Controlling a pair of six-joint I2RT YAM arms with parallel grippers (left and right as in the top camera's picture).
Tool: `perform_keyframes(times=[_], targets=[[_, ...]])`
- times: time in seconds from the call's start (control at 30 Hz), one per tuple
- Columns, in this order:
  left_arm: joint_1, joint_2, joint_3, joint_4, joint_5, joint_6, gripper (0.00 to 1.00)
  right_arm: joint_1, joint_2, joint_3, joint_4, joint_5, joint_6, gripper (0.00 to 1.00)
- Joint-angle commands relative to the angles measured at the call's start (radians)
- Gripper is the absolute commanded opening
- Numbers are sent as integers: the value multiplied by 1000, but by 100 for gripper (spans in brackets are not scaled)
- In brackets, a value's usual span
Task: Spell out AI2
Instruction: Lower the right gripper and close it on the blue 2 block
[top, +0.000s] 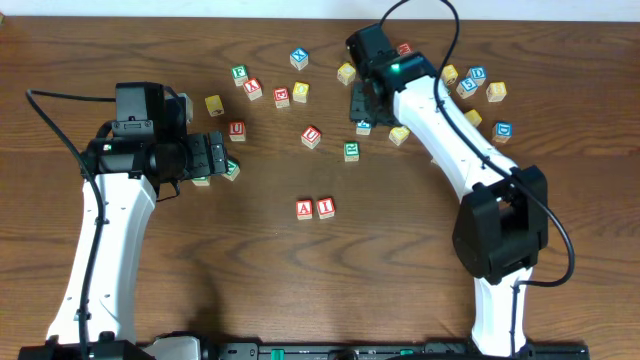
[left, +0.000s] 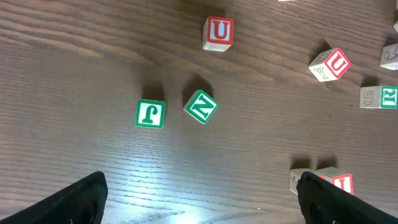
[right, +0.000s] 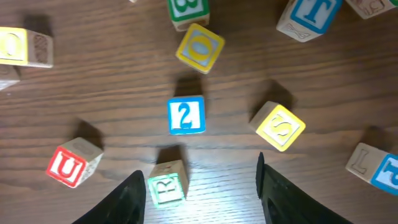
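Note:
A red A block (top: 305, 209) and a red I block (top: 326, 208) sit side by side at the table's middle. The blue 2 block (top: 363, 127) lies flat just below my right gripper (top: 361, 108). In the right wrist view the 2 block (right: 186, 115) is ahead of the open, empty fingers (right: 202, 196), and a green R block (right: 166, 183) sits by the left finger. My left gripper (top: 212, 155) is open and empty (left: 202, 202). Its right finger partly hides the A and I pair (left: 300, 179).
Green J (left: 150, 114) and N (left: 201, 106) blocks and a red U (left: 218, 32) lie near my left gripper. A red U (right: 73, 163), yellow S (right: 280, 126) and yellow O (right: 200, 46) surround the 2. More letter blocks are scattered along the back (top: 476, 80).

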Motion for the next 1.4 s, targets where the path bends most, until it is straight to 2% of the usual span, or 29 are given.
perform_keyframes(times=[0.0,0.43,1.37], targets=[[3,8,-5,-3,9,9,96,-7,7,16,-3,-30,-43,52],[3,8,-5,-3,9,9,96,-7,59,16,-3,-41,-69,54],[3,8,-5,-3,9,9,96,-1,177,16,152,21,-62,53]])
